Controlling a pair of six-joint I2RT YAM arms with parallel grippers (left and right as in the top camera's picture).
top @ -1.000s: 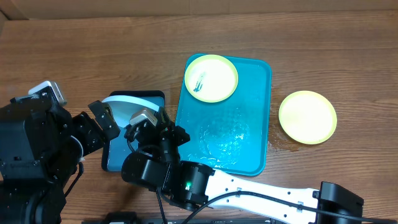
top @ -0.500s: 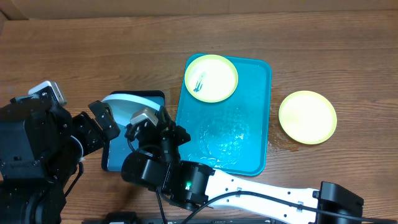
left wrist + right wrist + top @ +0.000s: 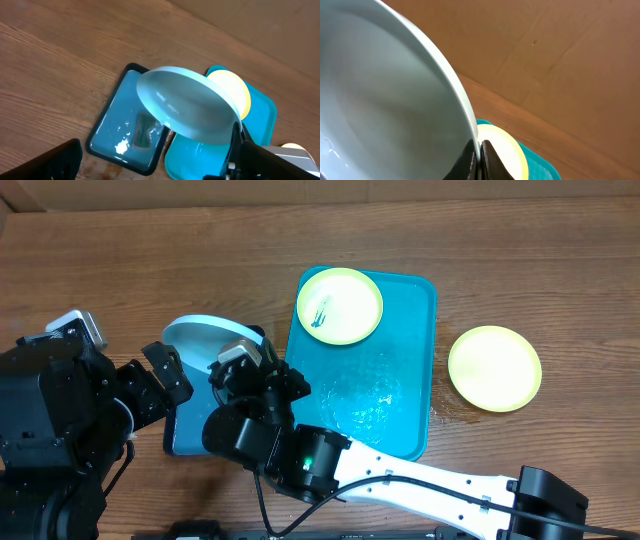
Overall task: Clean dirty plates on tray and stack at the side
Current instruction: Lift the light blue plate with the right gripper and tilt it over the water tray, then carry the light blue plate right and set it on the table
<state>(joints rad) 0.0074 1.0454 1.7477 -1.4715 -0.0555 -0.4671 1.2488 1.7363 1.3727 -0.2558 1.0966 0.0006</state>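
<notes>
My right gripper [image 3: 480,156] is shut on the rim of the white-light blue plate [image 3: 385,100] and holds it tilted above the small tray. That plate shows in the overhead view [image 3: 200,338] and the left wrist view [image 3: 185,105], with the right gripper [image 3: 250,365] at its right edge. A pale yellow-green plate [image 3: 340,305] with a dark teal smear lies on the far end of the teal tray [image 3: 410,340]. Another yellow-green plate [image 3: 494,368] lies on the table to the right of the tray. My left gripper [image 3: 155,170] is open and empty, higher than the held plate.
A smaller black-rimmed blue tray [image 3: 112,125] holds water and a dark sponge [image 3: 145,132], directly under the lifted plate. It lies just left of the teal tray [image 3: 260,107]. A wet patch glistens in the middle of the teal tray [image 3: 360,400].
The white-light blue plate has tilted further, shifting toward the far side. My right gripper moved with it. The left arm has not moved.
</notes>
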